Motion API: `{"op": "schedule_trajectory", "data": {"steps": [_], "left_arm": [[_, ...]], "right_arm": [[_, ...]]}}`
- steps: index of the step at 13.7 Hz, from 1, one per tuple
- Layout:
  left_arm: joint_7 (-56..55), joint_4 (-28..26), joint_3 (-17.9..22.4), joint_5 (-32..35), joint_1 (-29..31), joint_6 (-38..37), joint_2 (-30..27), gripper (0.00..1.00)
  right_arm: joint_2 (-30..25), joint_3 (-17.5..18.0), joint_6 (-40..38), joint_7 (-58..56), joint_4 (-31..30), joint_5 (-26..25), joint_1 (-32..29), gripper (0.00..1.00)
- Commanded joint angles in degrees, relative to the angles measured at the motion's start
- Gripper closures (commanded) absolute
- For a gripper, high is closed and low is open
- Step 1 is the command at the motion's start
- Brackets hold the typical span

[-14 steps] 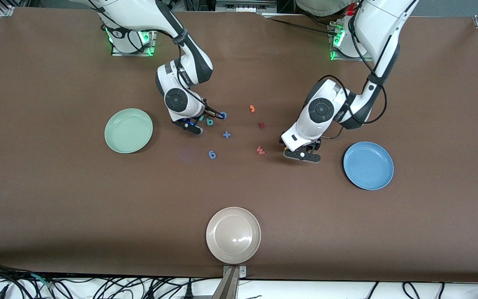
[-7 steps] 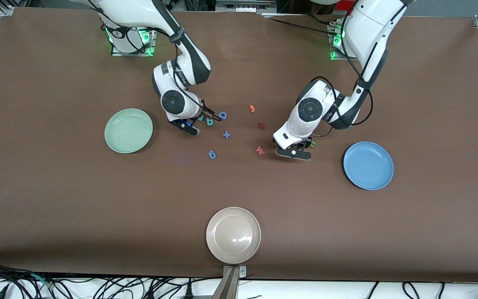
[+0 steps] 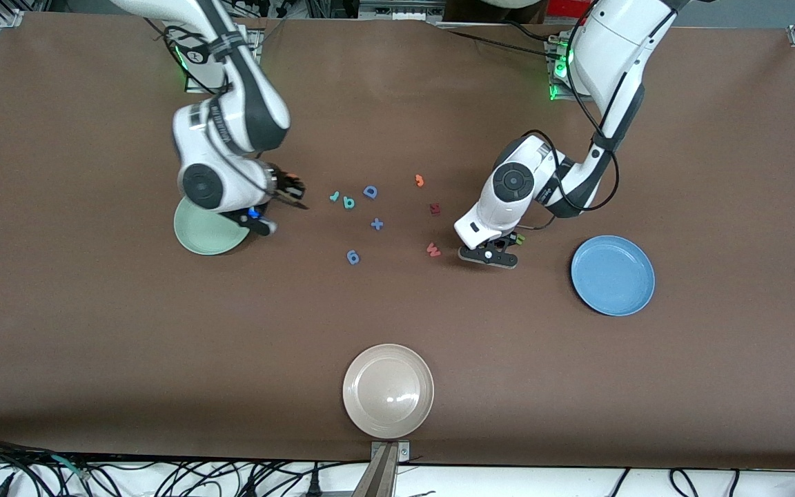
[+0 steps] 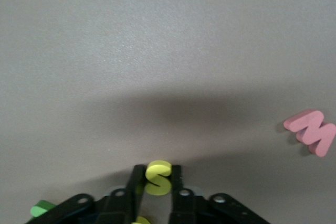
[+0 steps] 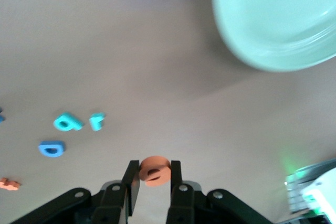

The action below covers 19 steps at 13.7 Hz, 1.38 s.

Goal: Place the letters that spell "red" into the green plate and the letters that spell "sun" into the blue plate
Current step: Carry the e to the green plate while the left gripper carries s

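Observation:
My right gripper [image 5: 154, 167] is shut on the orange "e" [image 5: 154, 172] and hangs over bare table between the green plate [image 3: 194, 238] and the teal "r" [image 3: 334, 197] and teal "d" [image 3: 348, 202]. The right arm covers part of the green plate. My left gripper [image 4: 156, 170] is low at the table, shut on the yellow "s" [image 4: 157, 178]. Close by its fingers lie another yellow letter [image 4: 137, 220] and the green "n" [image 3: 520, 239]. The blue plate [image 3: 613, 275] stands bare toward the left arm's end.
A blue "D" [image 3: 370, 192], a blue plus [image 3: 377, 223], a blue "6" [image 3: 352, 257], an orange "J" [image 3: 419, 181], a dark red "M" [image 3: 435, 208] and a reddish "W" [image 3: 433, 250] lie mid-table. A beige plate [image 3: 388, 391] sits nearest the front camera.
The right arm carried the orange "e" away from the letter cluster toward the green plate. The left gripper shifted slightly toward the "W" and shut on the yellow "s".

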Motion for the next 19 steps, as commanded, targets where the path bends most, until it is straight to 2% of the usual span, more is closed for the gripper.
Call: {"op": "schedule_trajectory", "data": {"steps": [1, 2, 3, 6, 8, 11, 15, 19], "left_arm": [[-4.0, 0.5, 0.2, 2.4, 0.0, -1.4, -1.4, 0.92], [-3.6, 0.9, 0.2, 2.4, 0.5, -4.3, -2.8, 0.92], [-3.0, 1.4, 0.2, 2.4, 1.5, -7.0, -4.4, 0.93], [-1.9, 5.1, 0.1, 2.3, 2.6, -16.6, -7.0, 0.96], [0.1, 6.2, 0.2, 2.3, 4.0, -17.6, -7.2, 0.96], [8.7, 6.2, 0.2, 2.4, 9.5, -17.7, -7.1, 0.95], [14.1, 5.6, 0.7, 2.9, 13.8, -17.9, -6.1, 0.95], [21.6, 5.8, 0.8, 4.9, 21.7, -18.1, -4.3, 0.94]], "right_arm": [[-1.3, -5.0, -3.1, -6.8, -0.5, -4.4, 0.4, 0.92], [-1.2, -6.2, -3.1, -8.9, -0.6, -8.1, 0.3, 0.92], [-0.9, -8.1, -2.8, -11.9, -0.9, -9.3, 0.3, 0.92], [1.1, -13.2, -2.5, -21.9, -1.5, -9.5, 0.2, 0.92], [2.8, -15.7, -0.7, -27.7, -2.6, -9.6, 0.1, 0.92], [4.4, -16.7, 5.2, -31.8, -6.2, -9.6, -0.6, 0.92], [8.5, -16.6, 8.2, -35.4, -6.9, -9.2, -2.6, 0.92], [10.6, -16.5, 8.9, -35.5, -7.0, -8.4, -2.9, 0.91]]}}
